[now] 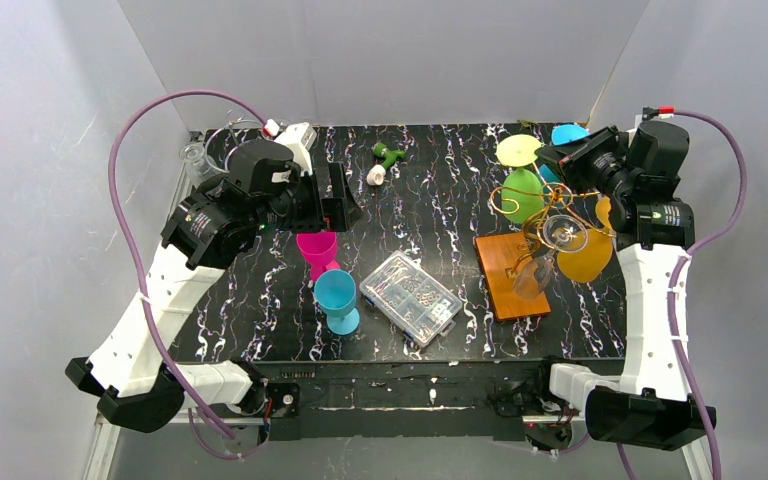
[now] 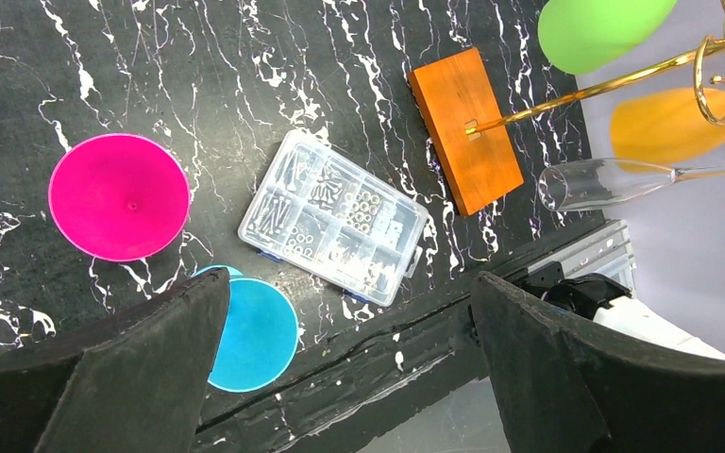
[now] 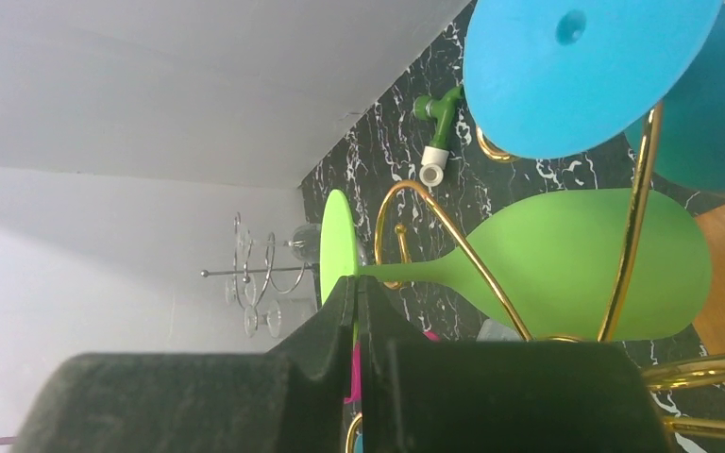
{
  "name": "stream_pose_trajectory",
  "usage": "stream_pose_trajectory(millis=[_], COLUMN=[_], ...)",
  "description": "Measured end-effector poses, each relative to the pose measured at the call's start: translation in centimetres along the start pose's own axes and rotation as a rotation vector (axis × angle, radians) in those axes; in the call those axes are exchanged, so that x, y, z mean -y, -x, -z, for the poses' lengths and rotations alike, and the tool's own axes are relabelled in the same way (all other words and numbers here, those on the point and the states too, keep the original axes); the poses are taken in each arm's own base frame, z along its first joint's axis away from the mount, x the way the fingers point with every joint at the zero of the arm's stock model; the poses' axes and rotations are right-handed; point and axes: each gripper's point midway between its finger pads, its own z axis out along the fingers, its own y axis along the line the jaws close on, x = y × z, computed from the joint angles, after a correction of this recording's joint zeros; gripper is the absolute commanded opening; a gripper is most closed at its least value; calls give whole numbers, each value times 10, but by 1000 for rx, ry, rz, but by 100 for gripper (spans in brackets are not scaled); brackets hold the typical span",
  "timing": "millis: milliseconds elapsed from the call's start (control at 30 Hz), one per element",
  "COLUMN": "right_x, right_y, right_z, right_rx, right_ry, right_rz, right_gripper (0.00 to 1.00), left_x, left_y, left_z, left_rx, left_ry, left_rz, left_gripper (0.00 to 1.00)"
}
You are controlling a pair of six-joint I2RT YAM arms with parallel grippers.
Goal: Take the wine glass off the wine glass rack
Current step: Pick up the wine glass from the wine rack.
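Right gripper [image 3: 357, 300] has its jaws pressed narrow on the rim of the foot of the green wine glass [image 3: 566, 255]. That glass hangs upside down from the golden wine glass rack [image 1: 512, 275], on the rack's 10 o'clock side, at about 3 o'clock on the table [image 1: 440, 200]. Left gripper [image 2: 349, 283] hovers at 9 o'clock, jaws wide apart, near a pink cup [image 2: 118, 196].
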Motion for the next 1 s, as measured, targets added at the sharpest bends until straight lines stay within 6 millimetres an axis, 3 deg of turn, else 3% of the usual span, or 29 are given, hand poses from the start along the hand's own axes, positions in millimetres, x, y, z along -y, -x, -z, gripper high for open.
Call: stream_pose_trajectory(millis=[667, 1000], right_x=[-9, -29], right_y=[-25, -28], right_z=[11, 14], right_rx=[-110, -152], right_ry=[68, 147], right_rz=[-47, -100], right_gripper=[1, 1], left_x=[16, 32], left_y=[-2, 8], left_z=[-6, -18], left_rx=[-18, 4], left_ry=[-77, -136], left_rz=[56, 129], left_gripper=[99, 99])
